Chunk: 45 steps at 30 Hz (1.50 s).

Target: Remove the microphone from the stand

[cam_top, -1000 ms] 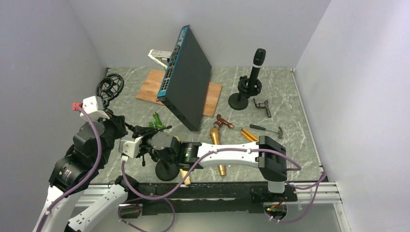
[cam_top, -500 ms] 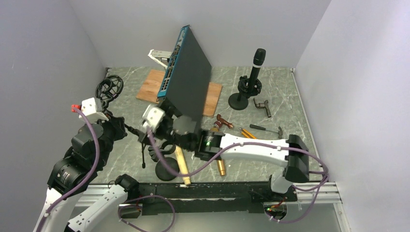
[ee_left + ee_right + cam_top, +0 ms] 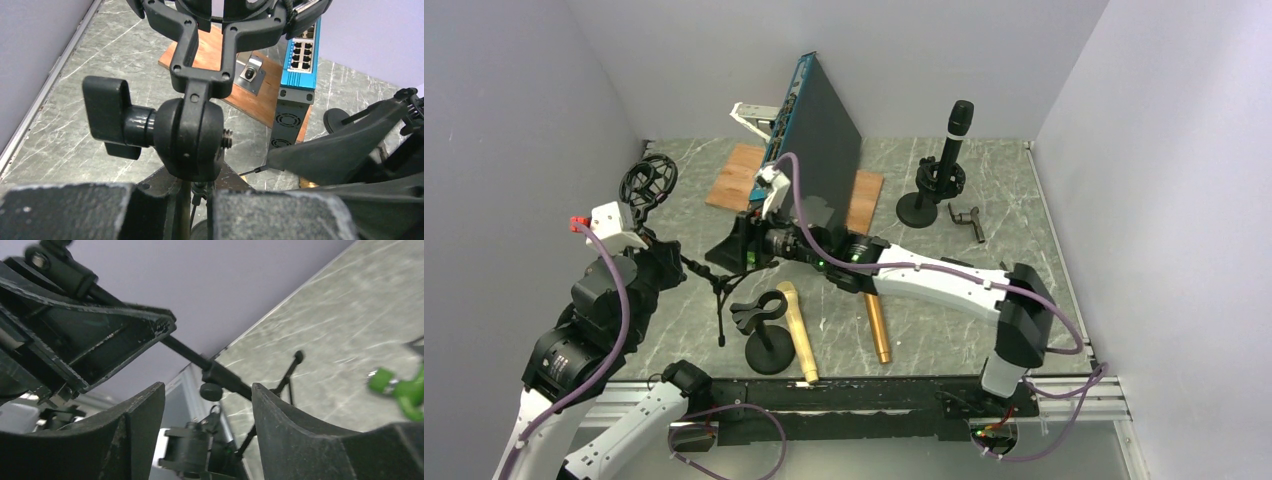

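Pale gold microphone [image 3: 797,335] lies flat on the tabletop [image 3: 1024,230], clear of the black round-base clip stand [image 3: 769,355]; removal looks done. Your right end effector [image 3: 207,387] is spread and empty. Your left end effector [image 3: 197,202] clamps the black shock-mount tripod [image 3: 192,130], probably to steady it.

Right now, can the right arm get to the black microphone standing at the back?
Probably yes. The right gripper is open, but far left of the black microphone, past the tilted switch box. Swung back right, the tall switch box and flat hand tools lie near its path.

Table [image 3: 1014,230] grey marble, white veins. Microphone [image 3: 796,330] pale tan, stand [image 3: 767,352] black. Switch [image 3: 829,150] black with blue face; board [image 3: 732,178] brown wood.
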### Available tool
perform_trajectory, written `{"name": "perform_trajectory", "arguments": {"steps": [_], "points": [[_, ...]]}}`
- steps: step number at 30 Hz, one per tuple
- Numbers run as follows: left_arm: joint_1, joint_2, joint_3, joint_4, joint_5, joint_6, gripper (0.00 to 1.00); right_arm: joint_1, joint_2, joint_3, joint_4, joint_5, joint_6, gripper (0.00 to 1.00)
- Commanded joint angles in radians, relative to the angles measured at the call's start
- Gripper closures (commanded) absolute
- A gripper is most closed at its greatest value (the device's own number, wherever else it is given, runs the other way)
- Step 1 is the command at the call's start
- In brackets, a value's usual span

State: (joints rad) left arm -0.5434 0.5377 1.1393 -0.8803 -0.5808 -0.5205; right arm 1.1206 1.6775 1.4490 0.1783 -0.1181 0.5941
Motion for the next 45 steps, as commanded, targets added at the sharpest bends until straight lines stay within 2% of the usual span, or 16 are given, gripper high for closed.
{"name": "perform_trajectory", "arguments": {"steps": [1,9,20,28,35,38,41,42,45], "points": [[-0.001,-0.001,0.048,0.119,-0.034,-0.029,1.0,0.009,0.072,0.07,0.04,-0.138,0.181,0.36],[-0.001,-0.002,0.052,0.12,-0.037,-0.025,1.0,0.013,0.104,0.069,0.033,-0.099,0.19,0.38],[-0.001,0.006,0.05,0.121,-0.029,-0.047,1.0,0.04,0.154,0.135,-0.015,-0.064,0.153,0.46],[0.0,0.008,0.046,0.121,-0.025,-0.049,1.0,0.072,0.163,0.168,-0.075,0.01,0.087,0.61],[0.0,0.003,0.043,0.122,-0.028,-0.048,1.0,0.112,0.172,0.21,-0.166,0.114,-0.008,0.63],[-0.001,0.007,0.042,0.121,-0.026,-0.048,1.0,0.133,0.174,0.232,-0.187,0.177,-0.061,0.76],[0.0,0.008,0.044,0.118,-0.021,-0.048,1.0,0.152,0.185,0.269,-0.233,0.233,-0.134,0.96],[0.0,0.008,0.045,0.117,-0.022,-0.046,1.0,0.158,0.191,0.285,-0.249,0.252,-0.171,1.0],[0.0,0.004,0.041,0.106,-0.031,-0.038,1.0,0.177,0.199,0.31,-0.253,0.295,-0.322,1.0]]}}
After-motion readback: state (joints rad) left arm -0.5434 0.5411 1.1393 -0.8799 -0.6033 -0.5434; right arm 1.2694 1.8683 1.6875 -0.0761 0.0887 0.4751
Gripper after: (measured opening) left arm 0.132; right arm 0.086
